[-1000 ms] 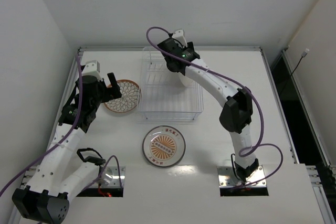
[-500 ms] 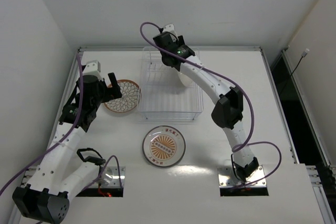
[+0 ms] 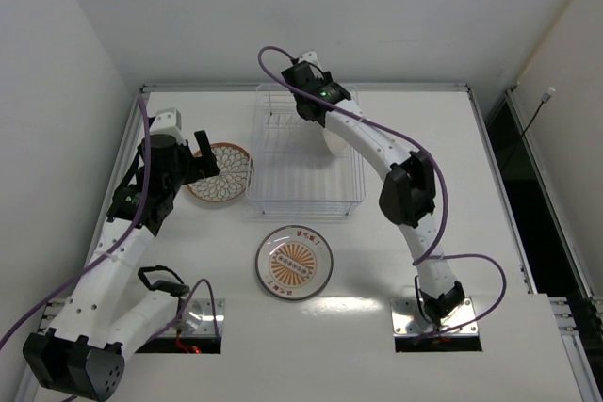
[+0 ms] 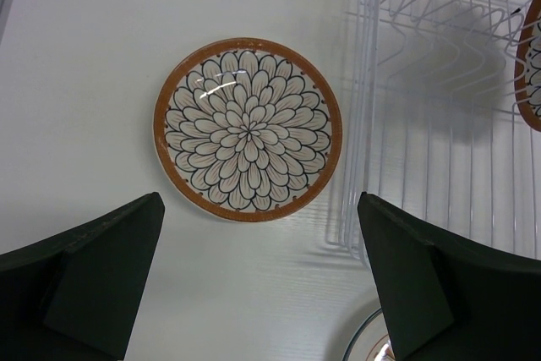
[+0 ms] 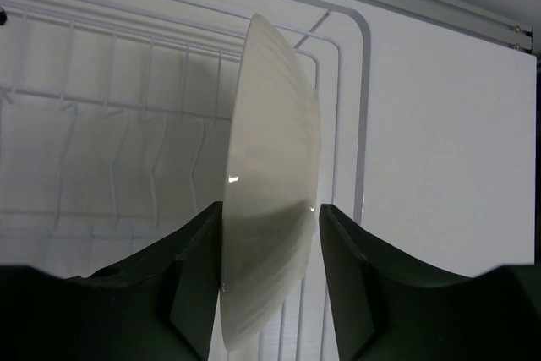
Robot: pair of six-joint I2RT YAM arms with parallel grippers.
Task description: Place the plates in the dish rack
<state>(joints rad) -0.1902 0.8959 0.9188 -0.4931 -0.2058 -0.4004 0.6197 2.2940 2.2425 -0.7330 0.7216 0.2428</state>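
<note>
A white-bottomed plate [image 5: 275, 166] stands on edge in the right end of the wire dish rack [image 3: 306, 197], and its petal face peeks into the left wrist view [image 4: 532, 65]. My right gripper [image 5: 270, 206] is shut on this plate, the left finger against it and the right finger barely off it. From above, that gripper [image 3: 325, 120] reaches in from the rack's far edge. A petal plate [image 4: 248, 128] lies flat left of the rack. My left gripper [image 4: 260, 205] hangs open above its left rim. The sunburst plate [image 3: 294, 262] lies in front of the rack.
The rack's upright prongs [image 5: 127, 107] to the left of the standing plate hold nothing. A raised table rim [image 3: 301, 88] runs just behind the rack. The right arm's purple cable [image 3: 283, 63] loops over the rack's back corner.
The right wrist swung left and partly back at the rack's far edge, and its jaws narrowed a little round the standing plate. The left arm and the flat plates have not moved.
</note>
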